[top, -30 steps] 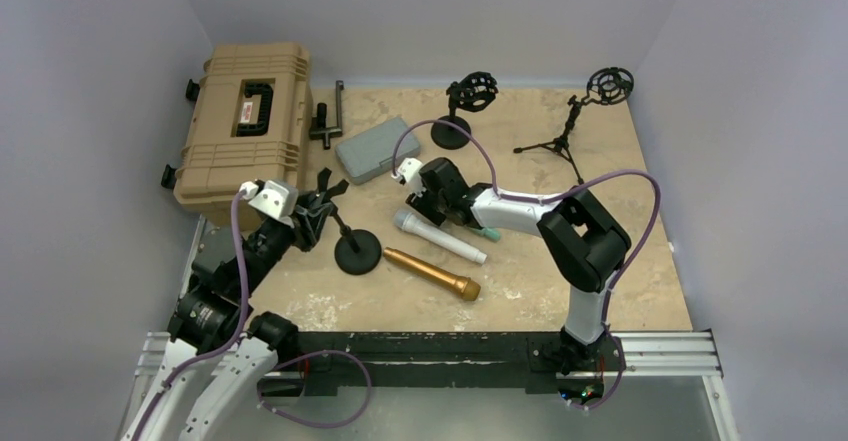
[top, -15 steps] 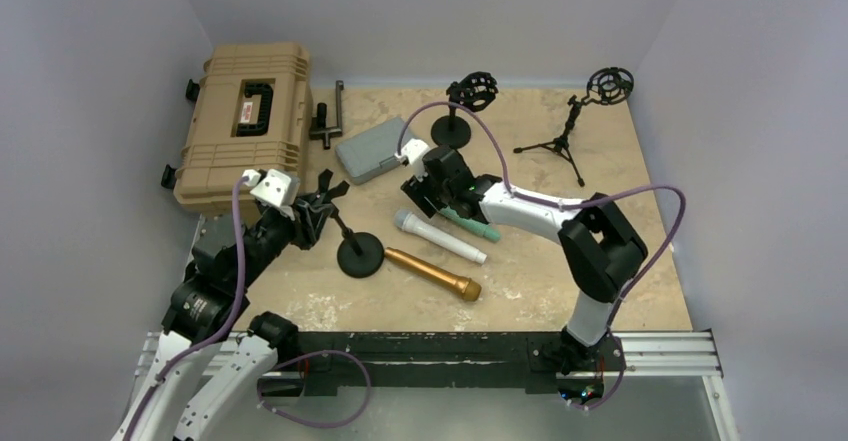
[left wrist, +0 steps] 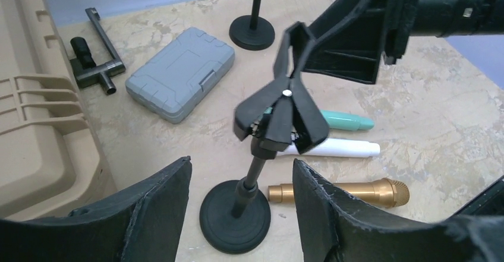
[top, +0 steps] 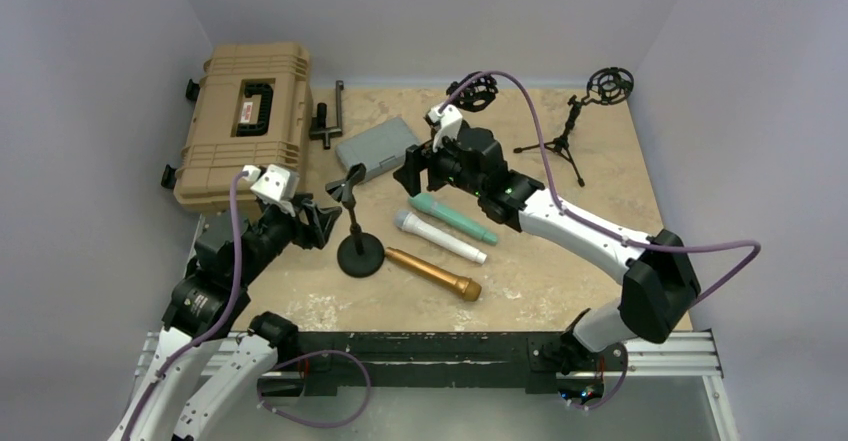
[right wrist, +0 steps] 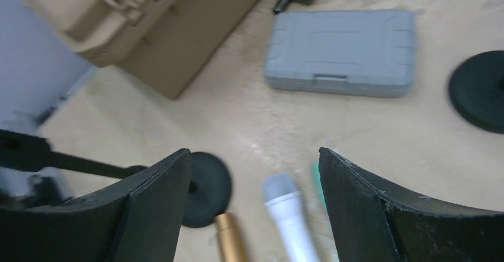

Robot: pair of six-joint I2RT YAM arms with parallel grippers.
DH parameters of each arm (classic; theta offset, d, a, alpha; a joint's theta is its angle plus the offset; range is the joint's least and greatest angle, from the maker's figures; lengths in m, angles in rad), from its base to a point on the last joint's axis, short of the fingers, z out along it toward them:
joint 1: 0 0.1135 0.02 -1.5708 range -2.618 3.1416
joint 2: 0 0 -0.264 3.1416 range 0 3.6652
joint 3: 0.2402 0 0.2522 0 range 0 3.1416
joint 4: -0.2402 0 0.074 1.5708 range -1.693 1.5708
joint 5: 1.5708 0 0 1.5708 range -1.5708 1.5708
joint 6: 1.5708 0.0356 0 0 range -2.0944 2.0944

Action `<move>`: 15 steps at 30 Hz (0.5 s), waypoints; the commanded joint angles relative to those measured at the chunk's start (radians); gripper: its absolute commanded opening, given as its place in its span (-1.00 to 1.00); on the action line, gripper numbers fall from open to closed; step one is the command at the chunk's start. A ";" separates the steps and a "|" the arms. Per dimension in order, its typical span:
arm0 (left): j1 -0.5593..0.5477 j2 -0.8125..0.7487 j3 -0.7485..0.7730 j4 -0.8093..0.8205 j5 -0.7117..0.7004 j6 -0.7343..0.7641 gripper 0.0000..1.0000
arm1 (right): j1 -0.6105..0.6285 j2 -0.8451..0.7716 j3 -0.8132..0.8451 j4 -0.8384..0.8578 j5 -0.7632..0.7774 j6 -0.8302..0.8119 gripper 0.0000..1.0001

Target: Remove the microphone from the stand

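**Stand's clip empty, three microphones flat on the worktop**

The stand (top: pixel 360 258) is upright on its round black base near the left front of the worktop (top: pixel 600 201). Its clip (left wrist: pixel 282 110) tilts at the top of the pole and holds nothing.

Just right of the stand, three microphones lie side by side, all slanting the same way. The teal microphone (top: pixel 452 217) is farthest back, the white microphone (top: pixel 440 237) is in the middle, and the gold microphone (top: pixel 432 273) is nearest the arms. The white one's head lies close to the stand's pole. None of them touches a tool.

The left tool (top: pixel 322 223) hangs just left of the stand with its fingers spread wide and nothing between them. From the left wrist, the stand shows through the gap, beyond the fingertips and clear of them.

The right tool (top: pixel 413 169) hovers above the worktop behind the teal microphone and next to the grey case (top: pixel 377 148). It is wide as well and carries nothing.

A large tan case (top: pixel 245 121) sits at the back left. Two more stands are along the back edge.
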 commanded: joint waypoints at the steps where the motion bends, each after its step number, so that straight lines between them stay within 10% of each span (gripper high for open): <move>1: -0.004 0.009 0.032 0.020 0.012 -0.040 0.23 | -0.001 -0.067 -0.116 0.273 -0.241 0.313 0.51; 15: -0.004 -0.085 0.055 -0.025 -0.072 -0.047 0.38 | 0.013 -0.164 -0.220 0.452 -0.397 0.619 0.47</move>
